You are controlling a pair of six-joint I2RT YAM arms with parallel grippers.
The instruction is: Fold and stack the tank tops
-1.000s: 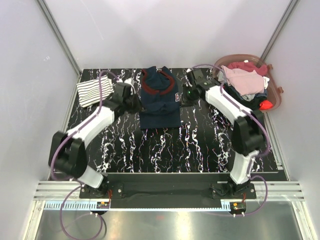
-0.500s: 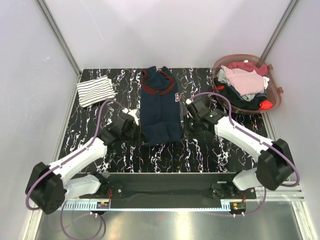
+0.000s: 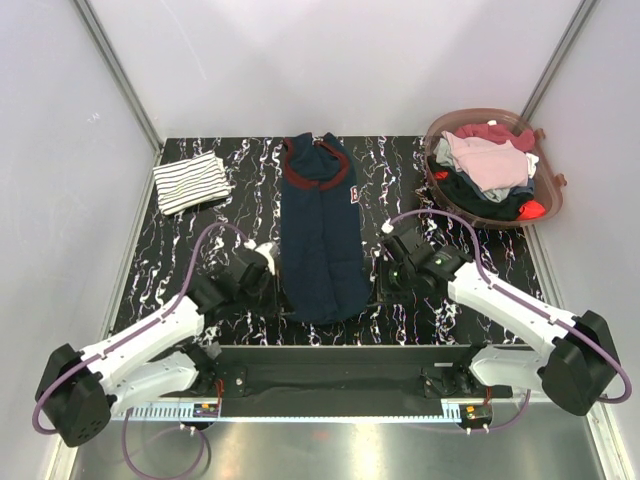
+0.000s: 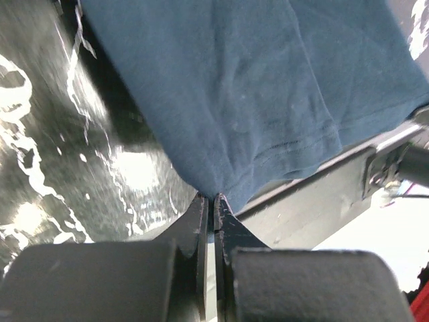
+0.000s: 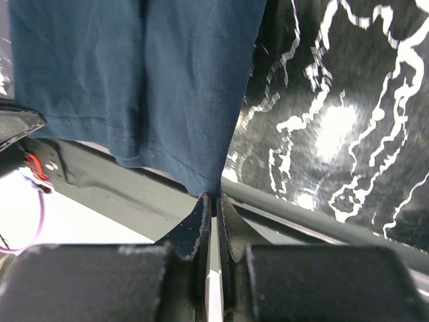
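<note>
The dark navy tank top with dark red neck trim lies stretched lengthwise down the middle of the table, neck at the far end. My left gripper is shut on its near-left hem corner. My right gripper is shut on the near-right hem corner. In both wrist views the jaws pinch the cloth edge just above the table's front rail. The white navy-striped tank top lies folded at the back left, apart from both grippers.
A brown basket full of mixed clothes stands at the back right. The table is black marble-patterned; its front rail runs just below the hem. White walls close in on three sides.
Both grippers have drawn the navy top's hem toward the near edge, so the folded top has opened out to its full length. The striped top has not moved.
</note>
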